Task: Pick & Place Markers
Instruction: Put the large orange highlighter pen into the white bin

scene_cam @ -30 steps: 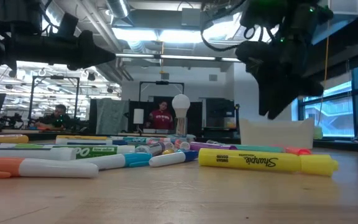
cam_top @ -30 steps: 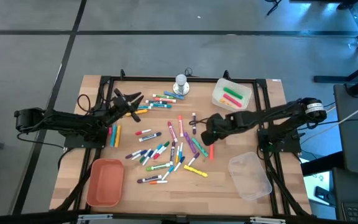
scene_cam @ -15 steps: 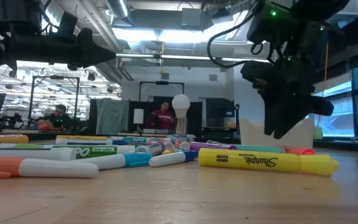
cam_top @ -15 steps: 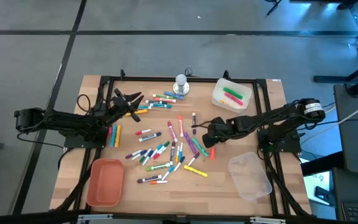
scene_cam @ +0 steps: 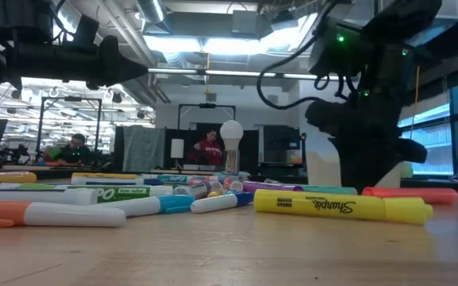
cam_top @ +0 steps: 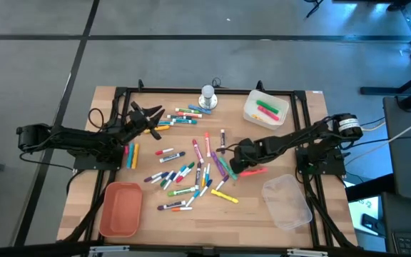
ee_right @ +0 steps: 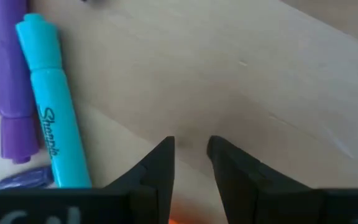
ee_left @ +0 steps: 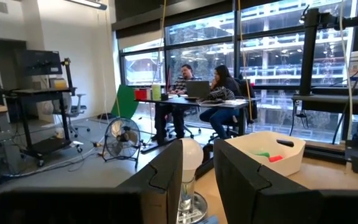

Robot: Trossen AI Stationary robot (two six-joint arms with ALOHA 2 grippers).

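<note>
Dozens of short markers [cam_top: 191, 171] lie flat, scattered across the middle of the worktop: white barrels with red, blue or green caps among thicker yellow, purple, teal and orange ones, pointing every way.

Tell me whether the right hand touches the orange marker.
Cannot tell. High view hides one end of the orange marker at the right hand; wrist view shows only an orange sliver, no contact or gap.
</note>
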